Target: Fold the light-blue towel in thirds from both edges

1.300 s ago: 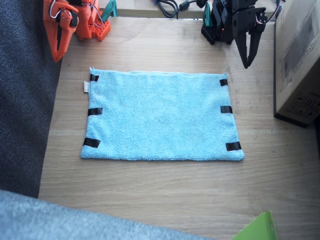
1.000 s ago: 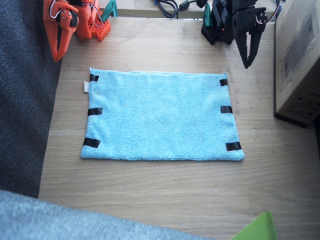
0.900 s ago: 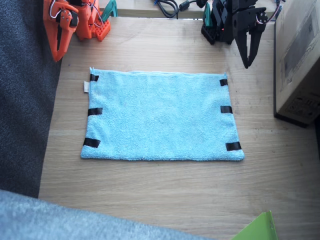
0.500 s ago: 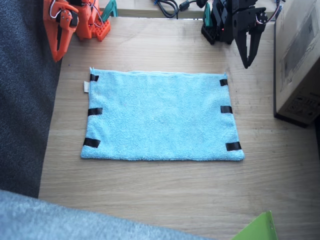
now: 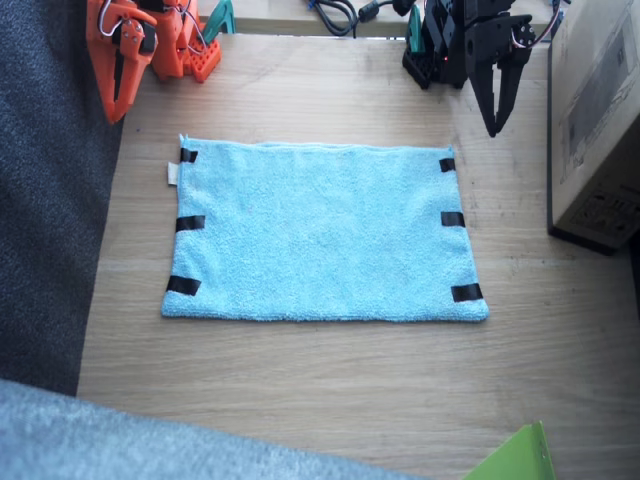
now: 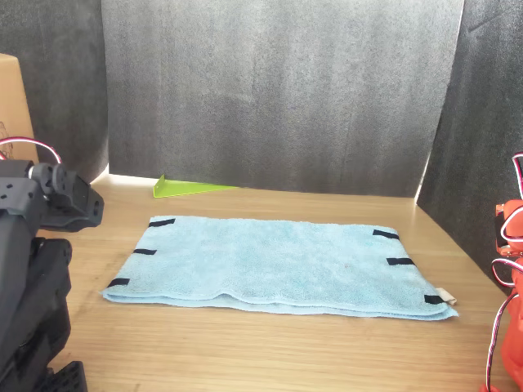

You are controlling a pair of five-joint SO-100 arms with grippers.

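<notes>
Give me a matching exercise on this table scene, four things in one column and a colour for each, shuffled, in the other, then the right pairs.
Things:
1. towel
2. left arm
3. right arm
4. tape strips

Colours:
A. orange
B. black, short marks along the short edges
C. light blue
D. black, with a long pointed gripper

Pairs: 1-C, 2-D, 3-A, 4-B

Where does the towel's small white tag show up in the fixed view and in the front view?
Fixed view: the white tag sticks out of the light-blue towel at its far left corner, nearest the orange right arm.
Front view: the white tag lies at the towel's near right corner.
Shared landmark: the green sheet, on the side away from the arms.
</notes>
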